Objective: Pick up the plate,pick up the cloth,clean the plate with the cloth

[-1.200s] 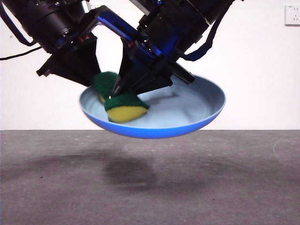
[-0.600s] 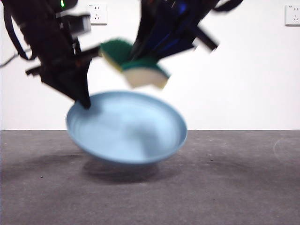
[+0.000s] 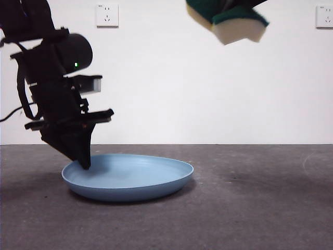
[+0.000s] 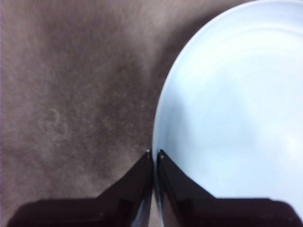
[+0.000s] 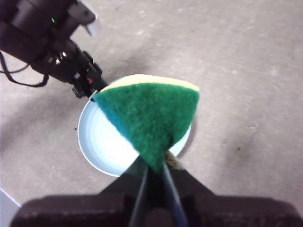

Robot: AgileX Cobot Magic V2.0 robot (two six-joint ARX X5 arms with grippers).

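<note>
Front view shows the plate sitting flat on the grey table, towards the left side, its light-blue bowl facing up. At its left rim stands the left gripper, its black tip coming down onto the edge; the left wrist view has the two jaws nearly closed together, pinching the rim of the plate between them, one jaw outside and one inside. High up at the top edge, right of centre and well apart from the plate, hangs the cloth, a sponge with a dark green layer over pale yellow foam. The right wrist view looks down over it: the right gripper has its jaws squeezed narrow on the cloth, green face showing, with the plate far below on the table.
</note>
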